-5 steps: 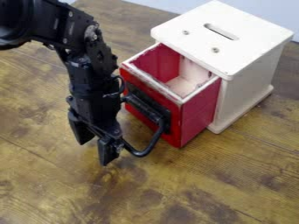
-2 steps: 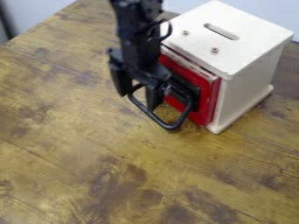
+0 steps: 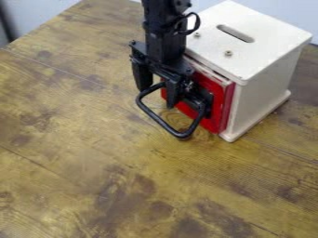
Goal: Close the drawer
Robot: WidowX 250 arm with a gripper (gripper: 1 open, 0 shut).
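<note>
Since the view 1 second ago, the drawer (image 3: 203, 96) has gone from standing well out of the wooden box (image 3: 248, 58), with its pale inside showing, to sitting almost fully inside it, and the end effector (image 3: 163, 76) has travelled with it from the open part of the surface (image 3: 74, 158) up to the box front. Against the view 0.4 seconds ago the change is slight: the arm stands a little closer to the box.

Only the red front of the drawer shows, just beyond the end effector, with the black plate (image 3: 189, 93) on it. The wire loop handle (image 3: 169, 115) hangs out below and in front of the end effector, its lower bar near the surface. The end effector's fingers point down against the drawer front; how far apart they stand, and whether they grip anything, cannot be told because the dark parts blend together.

Judged from this, the closing is nearly done. A thin red edge seems to stand proud of the box, so a last short push may remain, then a withdrawal.

No brand, label or writing is readable anywhere
</note>
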